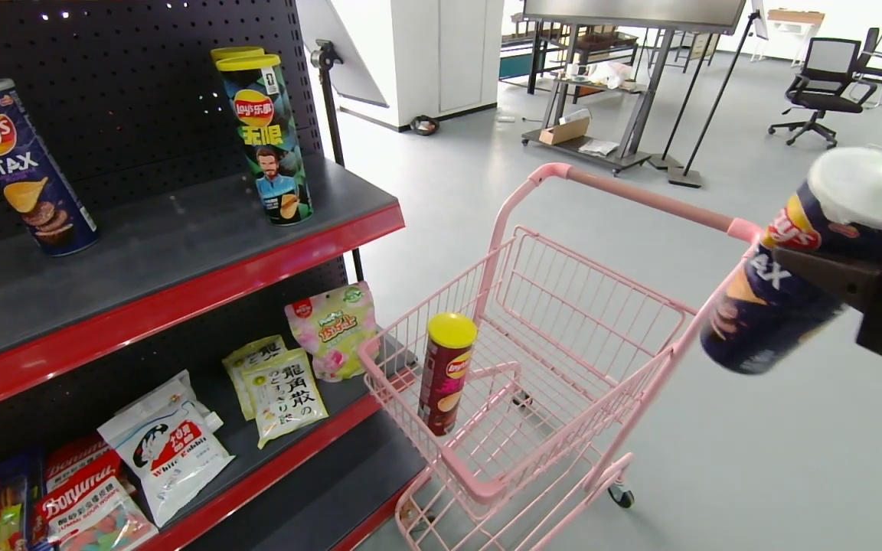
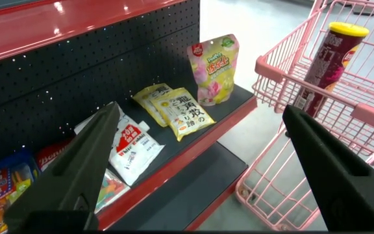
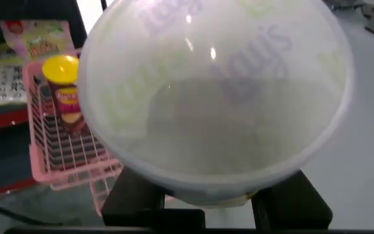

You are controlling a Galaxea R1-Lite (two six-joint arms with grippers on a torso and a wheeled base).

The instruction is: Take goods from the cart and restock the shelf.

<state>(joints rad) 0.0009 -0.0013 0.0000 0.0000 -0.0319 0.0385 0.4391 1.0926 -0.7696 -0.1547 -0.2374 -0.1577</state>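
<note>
My right gripper [image 1: 816, 279] is shut on a dark blue chips can [image 1: 762, 321] with a white lid, held tilted in the air beside the right side of the pink cart [image 1: 640, 191]. In the right wrist view the lid [image 3: 213, 97] looms large above the right gripper [image 3: 213, 208]. A maroon chips can with a yellow lid [image 1: 445, 383] stands upright in the cart's front corner. My left gripper [image 2: 201, 110] is open with nothing in it, low down, facing the lower shelf [image 2: 193, 140] and the cart [image 2: 284, 71].
The upper shelf [image 1: 181, 237] carries a blue chips can [image 1: 24, 168] at its left and a green one with a yellow lid [image 1: 269, 138] at its right, with bare room between. Snack bags [image 1: 288, 394] lie on the lower shelf. Open floor lies behind the cart and to its right.
</note>
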